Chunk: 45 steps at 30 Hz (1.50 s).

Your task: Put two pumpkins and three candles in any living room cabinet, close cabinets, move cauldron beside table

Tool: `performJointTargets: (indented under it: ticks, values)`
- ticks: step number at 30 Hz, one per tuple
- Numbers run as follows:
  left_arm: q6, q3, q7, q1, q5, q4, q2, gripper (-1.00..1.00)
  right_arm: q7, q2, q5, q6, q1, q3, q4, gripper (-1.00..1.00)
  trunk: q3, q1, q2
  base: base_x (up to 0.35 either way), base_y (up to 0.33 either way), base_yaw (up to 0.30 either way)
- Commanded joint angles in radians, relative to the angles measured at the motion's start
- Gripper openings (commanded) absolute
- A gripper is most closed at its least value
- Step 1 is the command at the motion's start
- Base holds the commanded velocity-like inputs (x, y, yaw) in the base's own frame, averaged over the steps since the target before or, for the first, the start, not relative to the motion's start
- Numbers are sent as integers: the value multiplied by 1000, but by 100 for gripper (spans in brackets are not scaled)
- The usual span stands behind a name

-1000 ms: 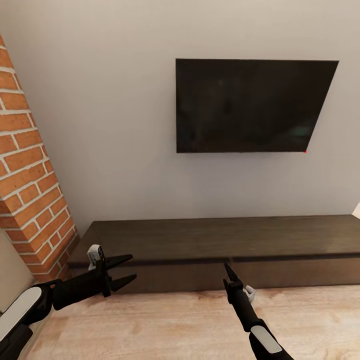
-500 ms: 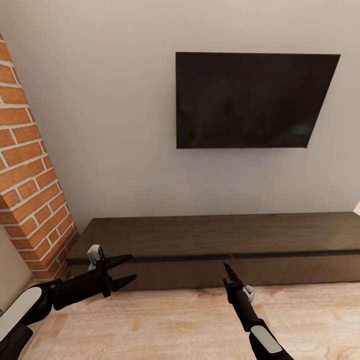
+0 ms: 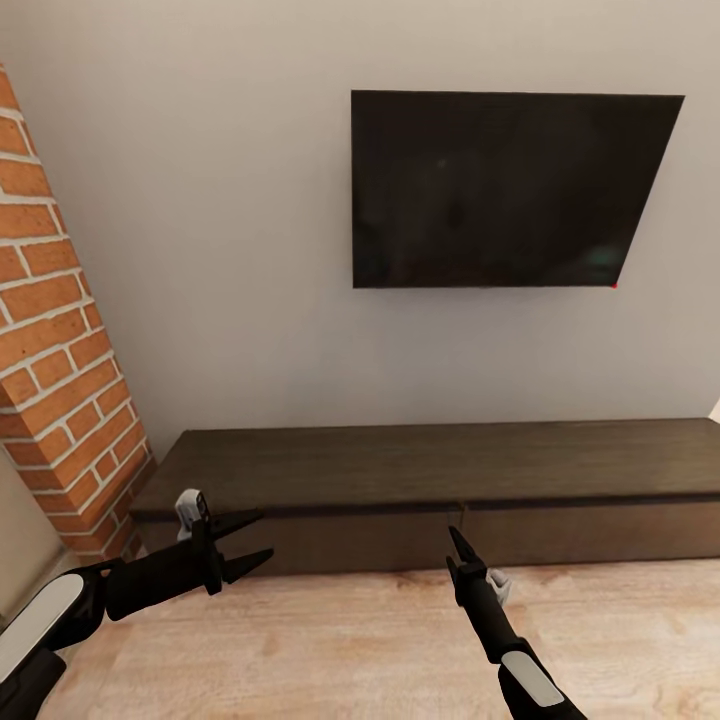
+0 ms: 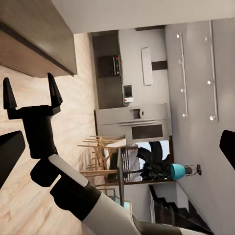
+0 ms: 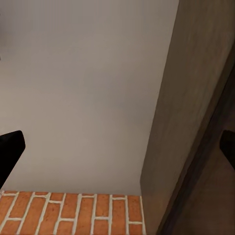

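The cabinet [image 3: 420, 470] is a long, low dark-brown unit against the wall, and both its drawer fronts sit flush and closed. My left gripper [image 3: 266, 534] hovers open and empty in front of its left end, a little above the floor. My right gripper [image 3: 455, 537] points at the seam between the two drawers. The left wrist view shows the right gripper [image 4: 29, 95] with its fingers spread and nothing between them, near the cabinet's corner [image 4: 34, 39]. In the right wrist view the cabinet's top [image 5: 196, 122] runs close by. The pumpkins, candles and cauldron are out of view.
A dark television [image 3: 500, 190] hangs on the pale wall above the cabinet. A brick column [image 3: 60, 380] stands at the left, close to my left arm. Light wood floor [image 3: 330, 650] lies below. Far behind, wooden chairs [image 4: 100, 152] and a kitchen show.
The whole picture has shifted: the television and cabinet now sit slightly higher and larger, so the camera has moved. Both grippers keep the same pose.
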Motion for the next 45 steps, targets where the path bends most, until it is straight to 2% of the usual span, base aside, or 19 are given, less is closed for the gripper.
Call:
performJointTargets:
  ticks: [1, 22, 26, 30, 37, 45]
  values:
    - [1, -1, -10, -1, -7, 1, 1, 100, 7, 1, -5, 11, -1, -5, 1, 100, -4, 4, -8, 0, 0, 0]
    - [1, -1, -10, -1, -7, 1, 1, 100, 25, -1, -26, 14, -1, -5, 1, 100, -70, 84, -155, 0, 0, 0]
    - [1, -1, -10, -1, -7, 1, 1, 100, 47, -1, -29, 65, -1, -6, 1, 100, -82, 100, -183, 0, 0, 0]
    - [1, -1, -10, -1, -7, 1, 1, 100, 60, -1, -56, 101, -1, -6, 0, 100, -95, 115, -211, 0, 0, 0]
    - [1, -1, -10, -1, -7, 1, 1, 100, 53, -1, -67, 110, -1, -5, 0, 100, -117, 142, -260, 0, 0, 0]
    - [1, -1, -10, -1, -7, 1, 1, 100, 46, -1, -59, 106, -1, -4, -1, 100, -142, 172, -316, 0, 0, 0]
